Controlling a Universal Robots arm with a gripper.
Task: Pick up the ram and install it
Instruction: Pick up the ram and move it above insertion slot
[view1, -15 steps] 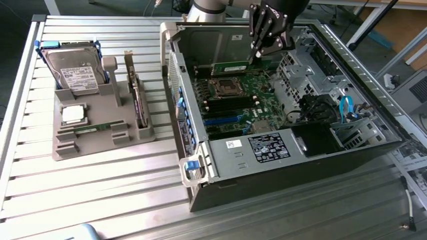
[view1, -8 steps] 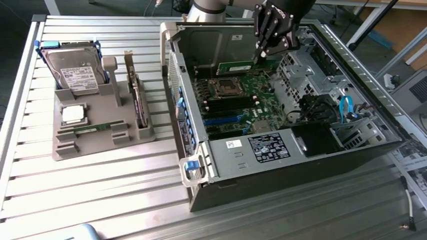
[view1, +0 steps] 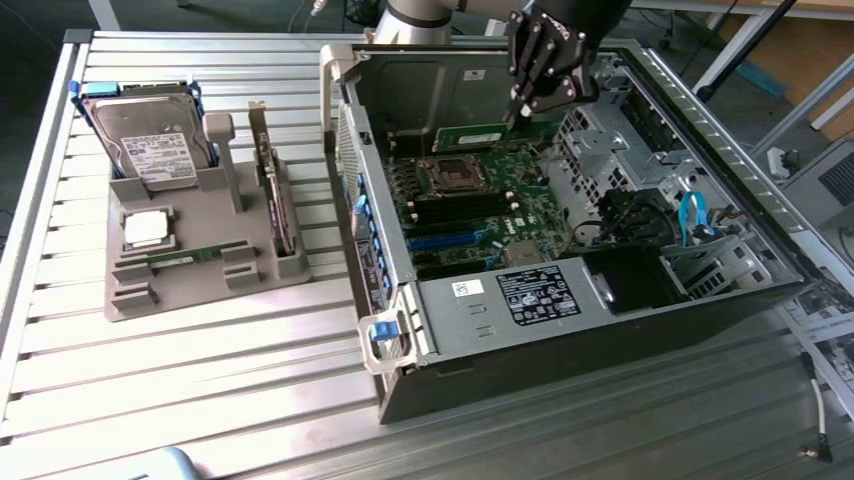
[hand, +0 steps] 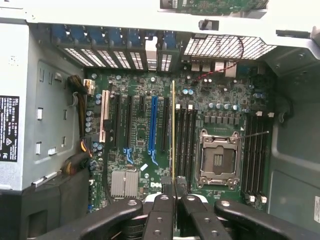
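Observation:
My gripper (view1: 518, 112) hangs inside the open computer case (view1: 441, 340), shut on the ram (view1: 470, 132), a thin green stick. In the wrist view the ram (hand: 173, 130) is edge-on between my fingertips (hand: 165, 192). It stands above the motherboard (hand: 135, 150), in line with the black memory slots (hand: 186, 140) beside the empty processor socket (hand: 218, 159). I cannot tell whether it touches a slot. A second stick of the same kind (view1: 180, 257) lies in the grey holder (view1: 134, 300) outside the case.
The grey holder on the slatted table also carries a hard drive (view1: 147, 140), a silver processor chip (view1: 144, 228) and an upright dark card (view1: 274, 190). Case walls, a drive cage (view1: 607, 140) and a blue cable (view1: 694, 215) surround the motherboard (view1: 501, 195).

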